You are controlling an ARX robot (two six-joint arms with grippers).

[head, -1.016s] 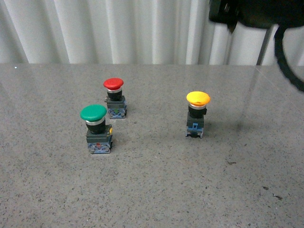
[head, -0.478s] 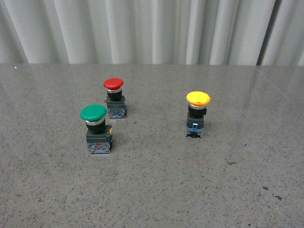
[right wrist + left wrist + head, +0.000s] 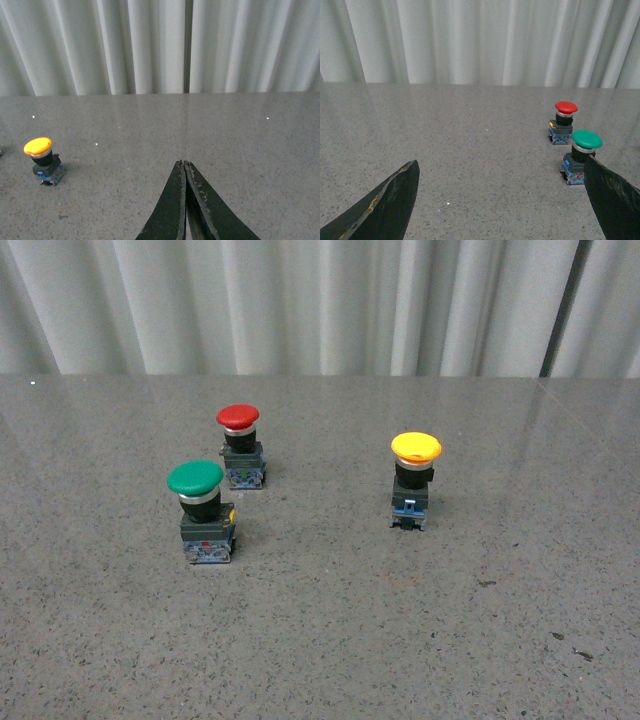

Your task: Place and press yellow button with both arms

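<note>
The small yellow mushroom-capped push button (image 3: 415,480) stands upright on the grey speckled counter (image 3: 330,640), well apart from the green-capped button (image 3: 200,510) and red-capped button (image 3: 240,445). Only the right wrist view shows it, so the right gripper (image 3: 185,167), fingers pressed together, seems nearer. The left gripper (image 3: 500,200) is spread wide, facing the other 2 buttons. Neither arm shows in the front view.
</note>
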